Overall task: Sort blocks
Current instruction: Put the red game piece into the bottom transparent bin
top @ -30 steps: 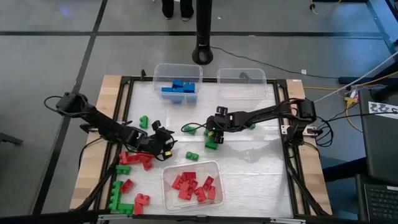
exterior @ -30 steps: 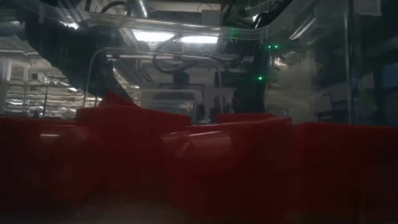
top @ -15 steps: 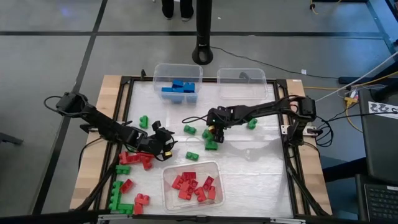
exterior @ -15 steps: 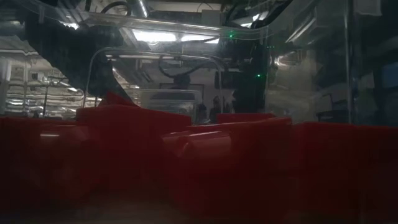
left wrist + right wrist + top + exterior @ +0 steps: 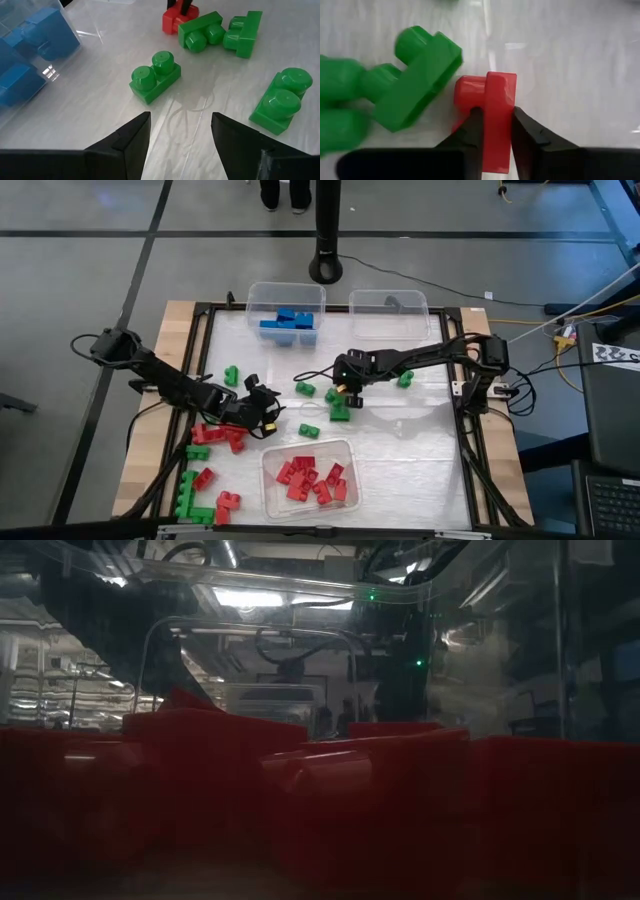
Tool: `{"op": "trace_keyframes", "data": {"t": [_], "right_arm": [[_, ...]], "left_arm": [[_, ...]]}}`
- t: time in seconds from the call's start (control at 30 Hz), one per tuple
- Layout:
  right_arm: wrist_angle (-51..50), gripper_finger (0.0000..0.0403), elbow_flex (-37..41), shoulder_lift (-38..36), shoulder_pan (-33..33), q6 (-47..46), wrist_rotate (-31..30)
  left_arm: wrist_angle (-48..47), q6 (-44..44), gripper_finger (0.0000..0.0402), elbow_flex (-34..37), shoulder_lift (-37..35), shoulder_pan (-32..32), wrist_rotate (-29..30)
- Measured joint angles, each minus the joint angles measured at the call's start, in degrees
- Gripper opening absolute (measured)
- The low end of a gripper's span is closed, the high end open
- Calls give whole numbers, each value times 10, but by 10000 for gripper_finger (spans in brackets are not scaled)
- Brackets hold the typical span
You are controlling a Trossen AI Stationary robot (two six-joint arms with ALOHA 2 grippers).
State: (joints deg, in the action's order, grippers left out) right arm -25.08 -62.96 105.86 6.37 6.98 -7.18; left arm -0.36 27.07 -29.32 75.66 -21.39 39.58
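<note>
The right hand [image 5: 492,137] is clamping a red block [image 5: 492,107] mid-worktop, green blocks [image 5: 415,77] touching beside it. The red bin [image 5: 345,448] is lying toward the near edge; the left hand [image 5: 180,132] is waiting, fingers apart.

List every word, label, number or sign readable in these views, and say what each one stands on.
No readable text in any view.
A black-and-white patterned tag lies on the dark surface right of the table: a pattern, with no words.
The blocks carry only studs, as on the red block in the right gripper; the bins are unmarked.
</note>
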Motion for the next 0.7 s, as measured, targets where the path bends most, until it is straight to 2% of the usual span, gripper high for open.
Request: {"op": "trace_keyframes", "data": {"t": [0.3,0.7], "right_arm": [[4,63,3,-23,0,64,-61],[14,59,3,-61,1,124,-74]], "left_arm": [[0,-3,198,0,0,0,0],[2,-4,198,0,0,0,0]]}}
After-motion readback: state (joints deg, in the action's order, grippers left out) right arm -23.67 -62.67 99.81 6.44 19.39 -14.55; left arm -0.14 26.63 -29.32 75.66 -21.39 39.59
